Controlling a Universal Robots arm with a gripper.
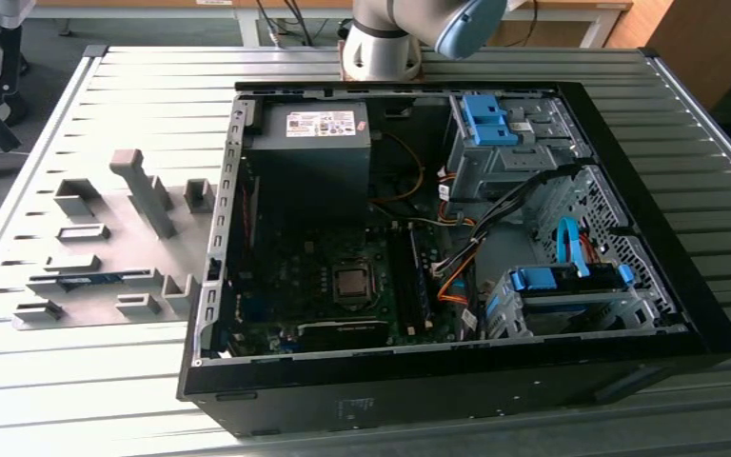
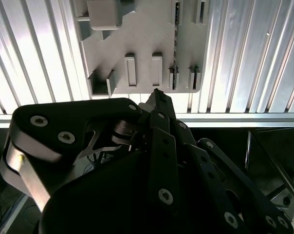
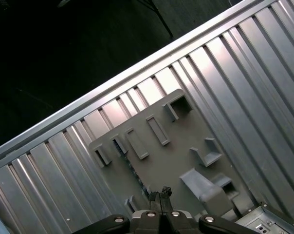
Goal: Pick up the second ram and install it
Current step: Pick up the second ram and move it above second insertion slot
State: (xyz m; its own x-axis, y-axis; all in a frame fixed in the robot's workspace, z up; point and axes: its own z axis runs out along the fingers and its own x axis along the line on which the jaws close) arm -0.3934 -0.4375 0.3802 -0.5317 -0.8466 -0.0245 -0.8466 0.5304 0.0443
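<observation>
The second ram [image 1: 87, 280] is a slim dark blue-green stick standing on edge in a slot of the grey fixture plate [image 1: 125, 228], at the exterior view's left beside the open computer case [image 1: 467, 371]. It appears as a thin dark strip on the plate in both wrist views [image 2: 175, 34] [image 3: 132, 168]. My gripper [image 3: 160, 192] [image 2: 156, 95] hangs well above the plate, its fingertips pressed together with nothing between them. The tips line up close to the ram's strip without touching it.
The fixture plate carries several grey holder blocks, one a tall post [image 1: 144, 190]. The case holds a motherboard with a processor socket [image 1: 353, 283], a power supply [image 1: 315, 133], blue drive cages [image 1: 563, 281] and loose cables. The arm's base [image 1: 385, 48] stands behind the case on the slatted metal table [image 1: 61, 381].
</observation>
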